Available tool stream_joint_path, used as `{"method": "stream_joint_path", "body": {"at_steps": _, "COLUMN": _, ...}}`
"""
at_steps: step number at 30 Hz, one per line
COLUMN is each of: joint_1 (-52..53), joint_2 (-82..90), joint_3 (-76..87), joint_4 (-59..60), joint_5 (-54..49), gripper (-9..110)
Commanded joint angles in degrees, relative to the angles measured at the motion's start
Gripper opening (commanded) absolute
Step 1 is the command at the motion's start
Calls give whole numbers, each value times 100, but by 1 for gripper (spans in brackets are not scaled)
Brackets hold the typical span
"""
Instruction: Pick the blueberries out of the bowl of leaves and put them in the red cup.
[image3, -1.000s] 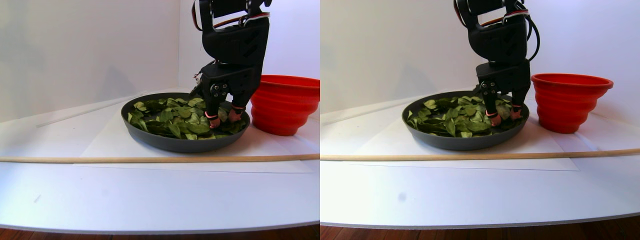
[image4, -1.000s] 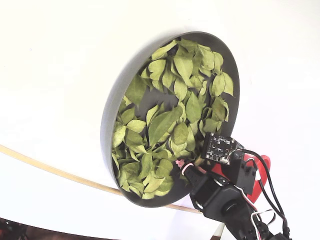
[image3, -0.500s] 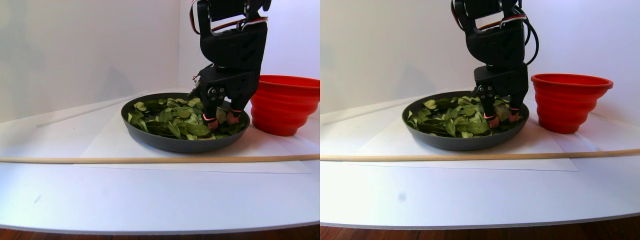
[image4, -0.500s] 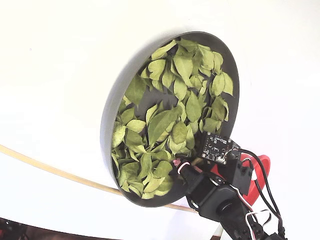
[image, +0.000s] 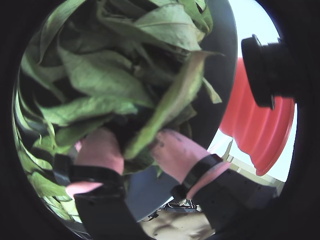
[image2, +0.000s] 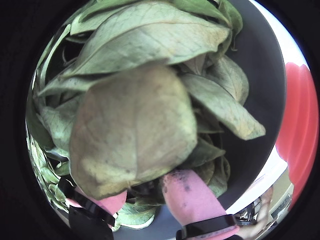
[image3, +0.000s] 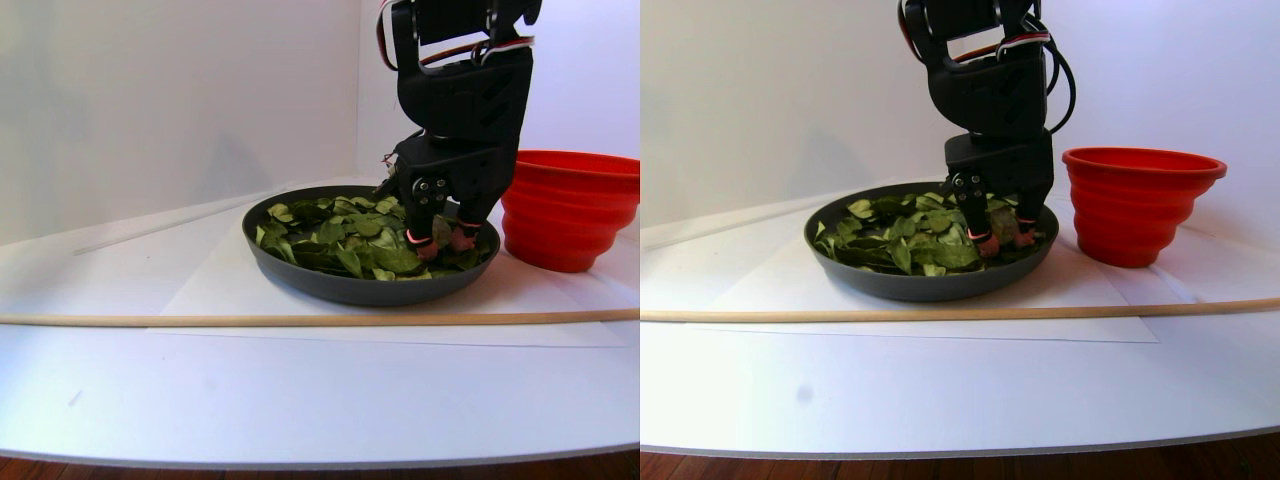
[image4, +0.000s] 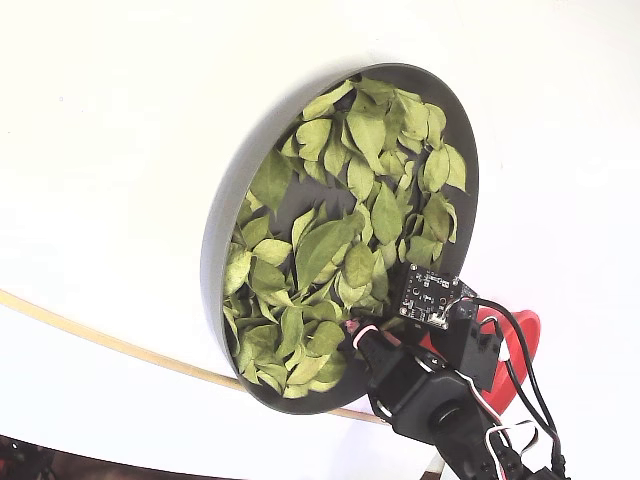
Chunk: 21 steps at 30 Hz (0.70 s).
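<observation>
wrist views put the gripper (image: 134, 150) down among the leaves (image: 95, 75), its two pink fingertips (image2: 187, 192) apart with a long leaf running lengthwise between them. no blueberries can be made out in any view. stereo pair view shows one bowl (image3: 340, 285) near the table's (image3: 300, 390) back edge, one upright red cup (image3: 570, 215) just beside its right.
</observation>
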Motion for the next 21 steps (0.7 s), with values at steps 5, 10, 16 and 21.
{"method": "stream_joint_path", "body": {"at_steps": 5, "joint_1": 97, "joint_2": 141, "joint_3": 70, "joint_4": -18, "joint_5": -62, "gripper": 11}}
{"method": "stream_joint_path", "body": {"at_steps": 10, "joint_1": 88, "joint_2": 158, "joint_3": 79, "joint_4": -18, "joint_5": -44, "gripper": 10}}
{"method": "stream_joint_path", "body": {"at_steps": 16, "joint_1": 35, "joint_2": 246, "joint_3": 9, "joint_4": 44, "joint_5": 26, "gripper": 9}}
{"method": "stream_joint_path", "body": {"at_steps": 21, "joint_1": 0, "joint_2": 439, "joint_3": -70, "joint_4": 211, "joint_5": 97, "gripper": 9}}
